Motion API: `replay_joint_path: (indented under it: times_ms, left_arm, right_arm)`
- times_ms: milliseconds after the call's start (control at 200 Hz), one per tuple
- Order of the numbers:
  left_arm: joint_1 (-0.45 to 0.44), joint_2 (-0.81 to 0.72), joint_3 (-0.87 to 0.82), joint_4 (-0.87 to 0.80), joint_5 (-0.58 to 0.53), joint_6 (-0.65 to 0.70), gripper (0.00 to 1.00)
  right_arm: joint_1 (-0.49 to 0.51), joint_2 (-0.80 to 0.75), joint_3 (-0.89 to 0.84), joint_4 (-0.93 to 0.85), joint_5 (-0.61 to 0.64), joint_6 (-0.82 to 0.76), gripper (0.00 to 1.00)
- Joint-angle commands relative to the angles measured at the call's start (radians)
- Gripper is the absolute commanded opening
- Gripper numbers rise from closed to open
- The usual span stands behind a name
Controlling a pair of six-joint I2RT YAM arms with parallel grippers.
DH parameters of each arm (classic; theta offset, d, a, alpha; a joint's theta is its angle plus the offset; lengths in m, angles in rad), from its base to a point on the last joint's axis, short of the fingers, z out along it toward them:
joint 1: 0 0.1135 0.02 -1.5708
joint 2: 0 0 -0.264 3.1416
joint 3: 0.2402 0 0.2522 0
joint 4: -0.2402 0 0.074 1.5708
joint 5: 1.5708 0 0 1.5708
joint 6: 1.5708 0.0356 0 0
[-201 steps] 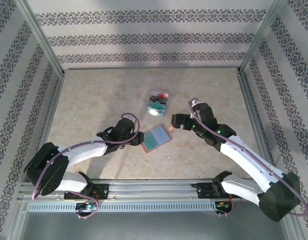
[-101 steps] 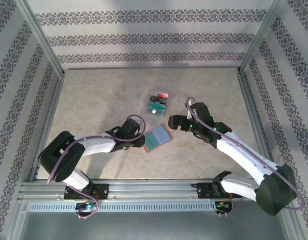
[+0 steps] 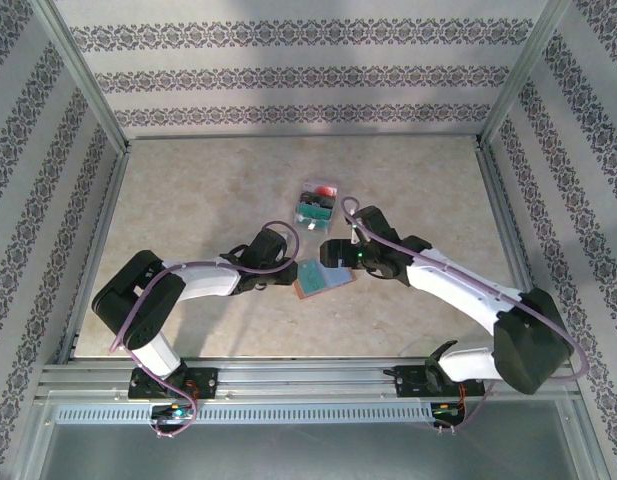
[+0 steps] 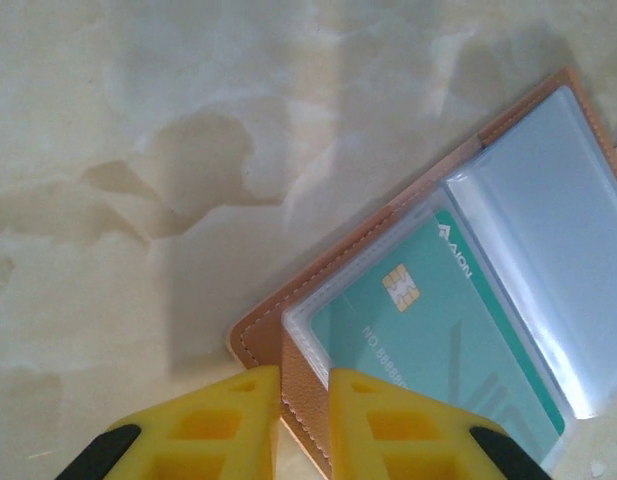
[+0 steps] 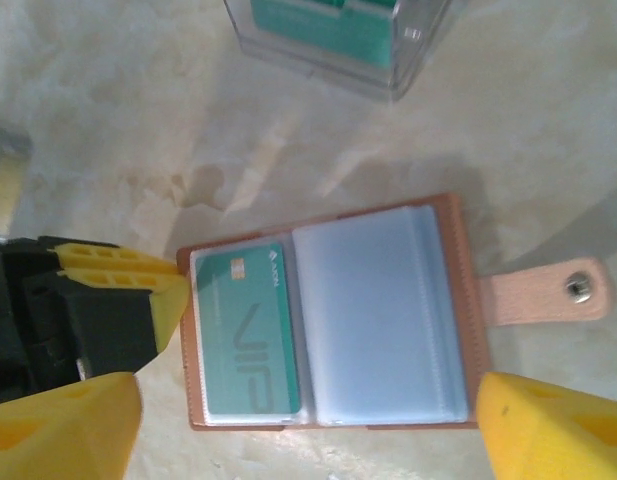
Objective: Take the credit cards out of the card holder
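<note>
The card holder (image 3: 323,279), a small flat brown leather-like bifold with clear pocket panels, lies open near the middle of the pale marbled bench (image 3: 188,200), just in front of a clear plastic box (image 3: 316,205) of green items. In the right wrist view its long axis runs left to right, with the tan snap tab (image 5: 538,292) at the right end. One teal-green plastic card (image 5: 246,340) with a gold chip sits in the left pocket, its length across that axis. The left gripper (image 4: 304,385) has its yellow fingers narrowed onto the brown cover at the card end, pinning it. The right gripper (image 5: 308,430) hovers over the holder with fingers wide and nothing between them; the card lies below, toward the left-arm side. Judgement: the right arm is free to draw the card. Legible: "VIP" and "NO 8888…"; a corner logo is perhaps "AION", not certain.
</note>
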Motion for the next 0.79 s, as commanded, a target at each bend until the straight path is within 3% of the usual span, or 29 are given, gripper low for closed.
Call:
replay_joint_path:
  times_ms: [0, 210, 425, 615, 789]
  left_arm:
    - [0.013, -0.017, 0.033, 0.009, -0.012, 0.038, 0.20]
    - [0.037, -0.025, 0.022, -0.008, -0.051, -0.028, 0.21]
    - [0.080, -0.119, -0.034, -0.037, -0.114, -0.085, 0.34]
    - [0.084, -0.175, -0.035, -0.072, -0.112, -0.045, 0.35]
    - [0.068, -0.150, -0.030, -0.053, -0.055, -0.043, 0.27]
  right_arm:
    - [0.020, 0.057, 0.042, -0.028, -0.045, 0.025, 0.81]
    - [0.112, 0.186, 0.143, -0.109, 0.035, -0.012, 0.74]
    - [0.184, 0.309, 0.240, -0.176, 0.084, -0.047, 0.67]
    - [0.160, 0.367, 0.247, -0.146, 0.023, -0.027, 0.63]
    - [0.118, 0.397, 0.216, -0.076, -0.084, -0.019, 0.53]
